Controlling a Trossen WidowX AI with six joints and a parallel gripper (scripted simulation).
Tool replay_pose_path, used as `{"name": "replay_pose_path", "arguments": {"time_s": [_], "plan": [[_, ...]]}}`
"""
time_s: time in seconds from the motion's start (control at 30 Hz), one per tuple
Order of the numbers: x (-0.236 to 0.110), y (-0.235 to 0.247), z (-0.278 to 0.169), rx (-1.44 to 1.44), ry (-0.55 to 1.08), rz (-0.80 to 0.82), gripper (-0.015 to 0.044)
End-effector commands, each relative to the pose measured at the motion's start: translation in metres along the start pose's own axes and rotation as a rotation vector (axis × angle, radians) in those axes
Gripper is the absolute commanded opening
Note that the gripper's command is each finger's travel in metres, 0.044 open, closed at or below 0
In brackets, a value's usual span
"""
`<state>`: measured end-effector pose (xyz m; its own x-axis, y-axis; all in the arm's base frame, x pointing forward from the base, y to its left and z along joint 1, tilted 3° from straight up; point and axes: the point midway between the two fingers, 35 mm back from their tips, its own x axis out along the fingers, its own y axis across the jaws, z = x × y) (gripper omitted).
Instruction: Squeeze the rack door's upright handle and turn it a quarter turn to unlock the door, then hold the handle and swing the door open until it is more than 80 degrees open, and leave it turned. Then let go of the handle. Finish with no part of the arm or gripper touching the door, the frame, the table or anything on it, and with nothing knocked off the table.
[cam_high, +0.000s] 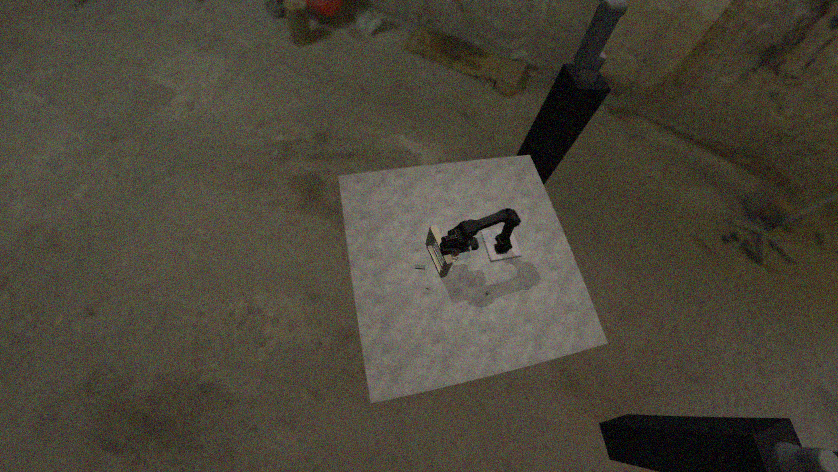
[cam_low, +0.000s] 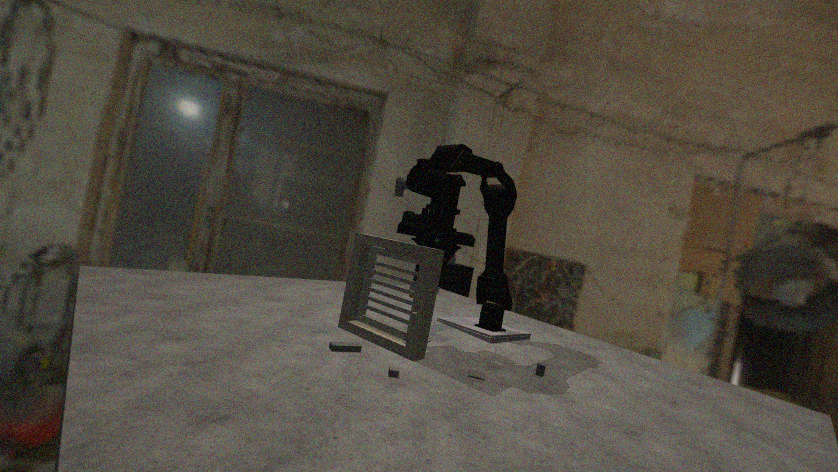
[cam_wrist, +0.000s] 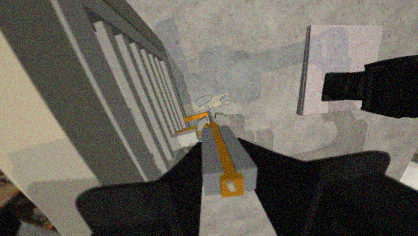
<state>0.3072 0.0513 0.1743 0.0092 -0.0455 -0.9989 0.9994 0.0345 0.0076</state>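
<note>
The top view looks steeply down from high and far over the pale mottled square table (cam_high: 404, 340) (cam_low: 234, 410). The exterior view faces the black arm (cam_high: 483, 221) (cam_low: 497, 234) from low, moderately near, across the tabletop. The wrist view looks down from close range; it shares the grey slatted door (cam_low: 389, 304) (cam_wrist: 135, 75) with the exterior view.

A pale, mottled grey table top (cam_high: 410, 340) (cam_low: 234, 410) is seen, with the upright slatted frame (cam_high: 435, 250) (cam_low: 431, 304) (cam_wrist: 82, 90) and the arm's flat, light base plate (cam_high: 514, 255) (cam_low: 518, 335) (cam_wrist: 316, 97) carried directly on it. A dark bar (cam_high: 419, 267) (cam_low: 345, 347) is laid near the frame, and small dark blocks (cam_low: 393, 372) and a thin dark sliver (cam_low: 476, 377) are scattered beyond it.
</note>
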Motion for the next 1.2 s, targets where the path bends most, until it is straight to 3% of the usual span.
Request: {"name": "replay_pose_path", "arguments": {"time_s": [0.0, 0.57, 1.17], "plan": [[0.000, 0.000, 0.001, 0.002, -0.005, -0.001, 0.0131], [0.000, 0.000, 0.001, 0.002, -0.005, -0.001, 0.0019], [0.000, -0.010, 0.007, -0.292, -0.005, -0.003, 0.0019]]}}
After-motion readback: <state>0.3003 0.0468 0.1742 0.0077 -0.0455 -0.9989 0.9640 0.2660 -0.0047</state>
